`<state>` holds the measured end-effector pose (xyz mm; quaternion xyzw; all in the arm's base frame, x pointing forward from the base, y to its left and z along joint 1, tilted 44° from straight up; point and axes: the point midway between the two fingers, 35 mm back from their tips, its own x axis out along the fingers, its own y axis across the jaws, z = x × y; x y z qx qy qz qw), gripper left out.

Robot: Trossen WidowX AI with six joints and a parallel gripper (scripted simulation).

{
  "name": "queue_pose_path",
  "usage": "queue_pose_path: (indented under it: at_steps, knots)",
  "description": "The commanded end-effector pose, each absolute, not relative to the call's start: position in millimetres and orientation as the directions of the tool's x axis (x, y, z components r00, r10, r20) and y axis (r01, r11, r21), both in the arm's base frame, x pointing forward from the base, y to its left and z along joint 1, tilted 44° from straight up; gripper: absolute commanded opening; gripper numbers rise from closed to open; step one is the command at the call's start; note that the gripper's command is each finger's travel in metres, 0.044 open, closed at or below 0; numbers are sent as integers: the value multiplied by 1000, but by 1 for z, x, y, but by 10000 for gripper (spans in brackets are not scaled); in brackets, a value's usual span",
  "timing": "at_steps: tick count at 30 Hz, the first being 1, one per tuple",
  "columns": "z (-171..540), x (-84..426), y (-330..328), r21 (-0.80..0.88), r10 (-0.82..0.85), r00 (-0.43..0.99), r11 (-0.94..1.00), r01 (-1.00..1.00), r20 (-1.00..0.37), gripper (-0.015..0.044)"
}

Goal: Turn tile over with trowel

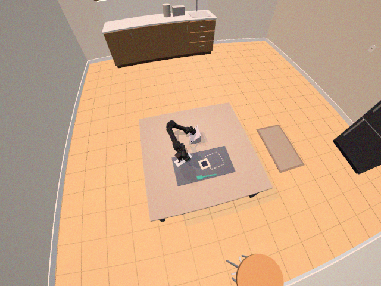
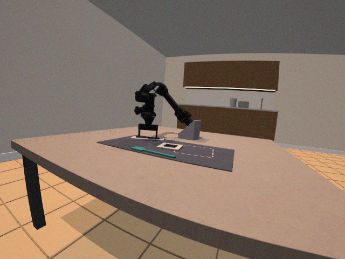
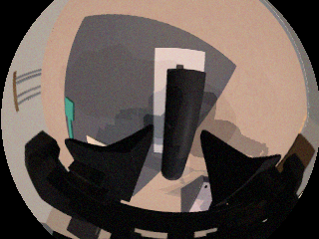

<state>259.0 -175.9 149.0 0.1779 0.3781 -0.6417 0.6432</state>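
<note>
The trowel [image 1: 178,163] [image 2: 147,127] [image 3: 185,110] rests blade-down at one end of the mat [image 1: 184,180] [image 2: 222,161] [image 3: 115,40], directly beneath the gripper [image 1: 183,155] [image 2: 148,122] [image 3: 176,130]. The gripper is partly open and holds nothing. The handle's long axis crosses the closing direction; closing on it appears to be the next step. The wrist view shows space on both sides of the handle; the exterior view shows its two posts. The top view shows the tile [image 1: 204,164] [image 2: 170,145] [image 3: 95,140] beside the dashed outline [image 1: 224,162] [image 2: 212,152]; the wrist view shows only its corner.
</note>
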Motion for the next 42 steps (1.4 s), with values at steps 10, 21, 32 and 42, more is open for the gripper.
queue_pose_path:
  at_steps: [10,21,32,42]
  knots:
    - [149,259,-176,-251,-692,-108,109,962,-714,270]
    - [181,264,-145,-251,-690,-108,109,962,-716,270]
    - [180,255,-142,-201,-622,-72,140,969,-779,300]
    - [161,233,-152,-9,-460,107,243,970,-881,300]
